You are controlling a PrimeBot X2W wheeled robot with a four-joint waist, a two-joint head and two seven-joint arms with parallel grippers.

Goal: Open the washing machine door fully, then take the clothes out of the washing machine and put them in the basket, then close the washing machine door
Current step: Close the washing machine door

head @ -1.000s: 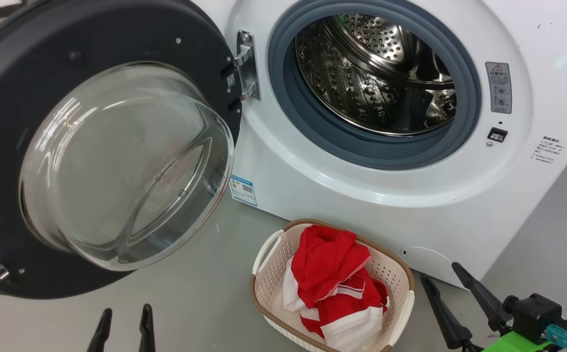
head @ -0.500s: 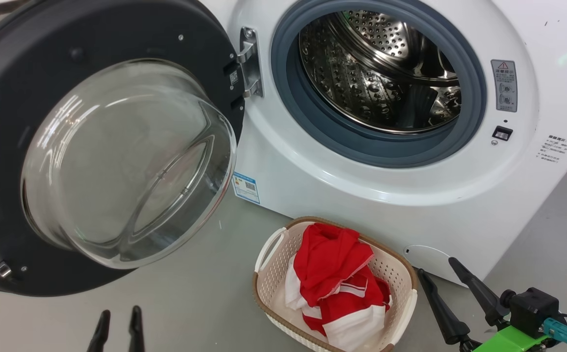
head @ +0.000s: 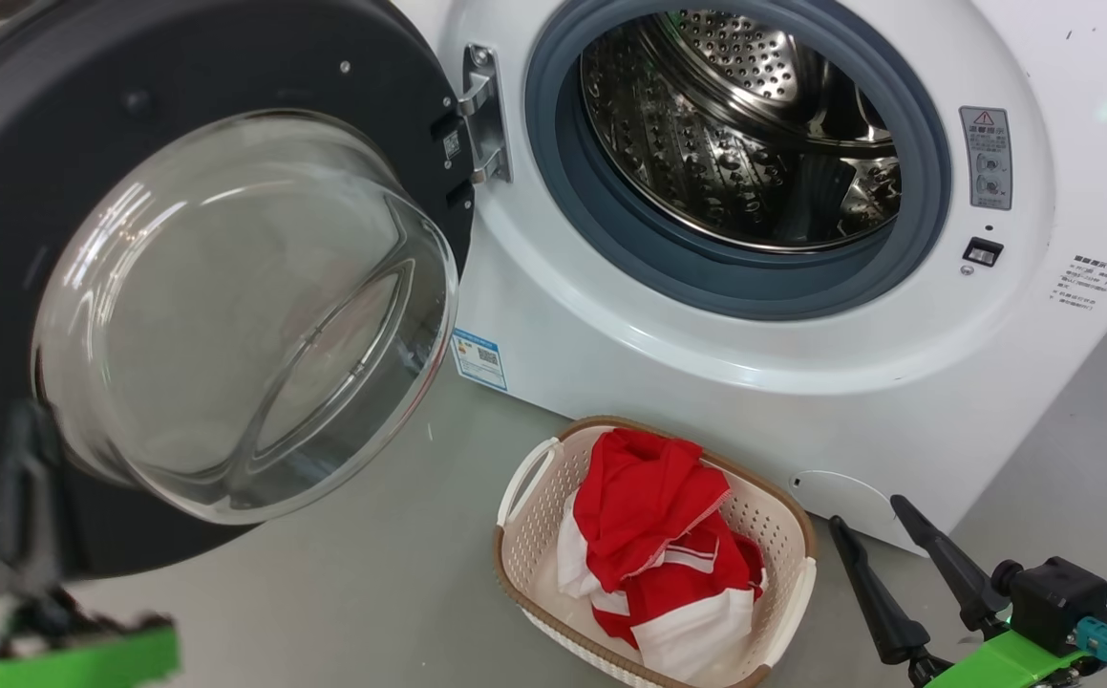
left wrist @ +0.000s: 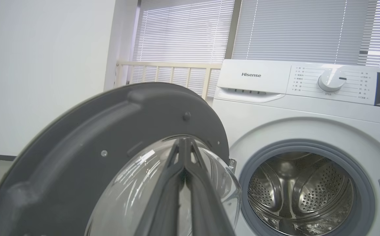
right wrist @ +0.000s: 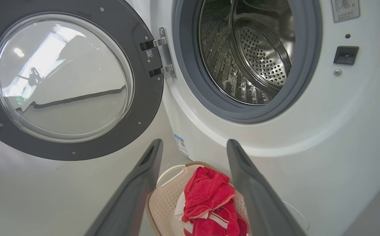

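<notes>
a: where is the door [head: 228, 306] lying from the left gripper [left wrist: 185, 142]?
b: it is standing wide open just ahead of it, bulging toward it, with the hinge [head: 484, 115] off to that gripper's right by the washing machine [head: 610, 325]. touching or not, i can't tell.
a: and the jaws?
b: pressing together, gripping nothing. the right gripper [head: 866, 516] is gaping empty beside the basket [head: 515, 573] where the clothes [head: 653, 516] are lying, well away from the door. i'm judging the left arm nearer for swinging it shut.
</notes>
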